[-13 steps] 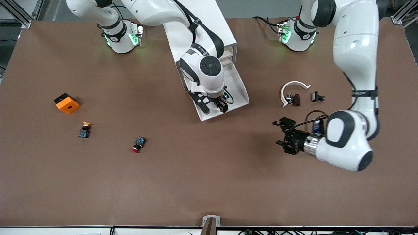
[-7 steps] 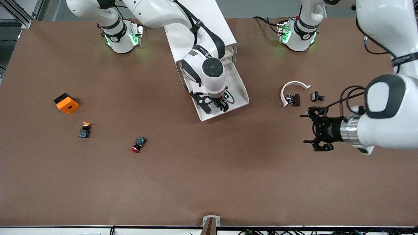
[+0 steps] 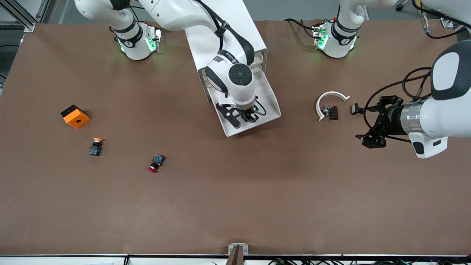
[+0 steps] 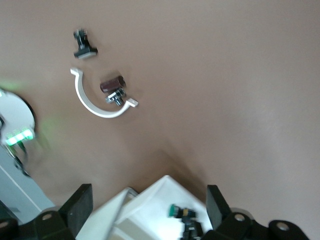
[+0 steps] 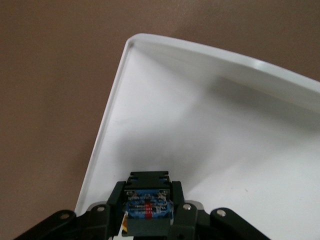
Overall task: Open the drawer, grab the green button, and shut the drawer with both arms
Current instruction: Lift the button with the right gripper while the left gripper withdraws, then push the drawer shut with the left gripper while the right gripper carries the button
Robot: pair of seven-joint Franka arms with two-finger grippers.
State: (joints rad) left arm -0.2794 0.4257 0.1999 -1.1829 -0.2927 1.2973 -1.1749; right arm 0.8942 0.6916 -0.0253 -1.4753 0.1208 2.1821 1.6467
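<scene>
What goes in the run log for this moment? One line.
drawer: open | right gripper: shut on button in drawer | left gripper: open, moving up over table

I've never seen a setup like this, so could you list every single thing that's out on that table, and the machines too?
Cabinet: one, white, between the arm bases.
Drawer: one, cream-white, pulled open.
Green-capped button: one, in the drawer, gripped.
Orange block: one, right arm's end.
Yellow-capped button: one, nearer the camera than the block.
Red-capped button: one, beside the yellow one.
White curved piece: one, left arm's end.
Small dark parts: two, by the curve.
Right gripper: black, in the drawer, shut on the button.
Left gripper: black, open, beside the dark parts.
</scene>
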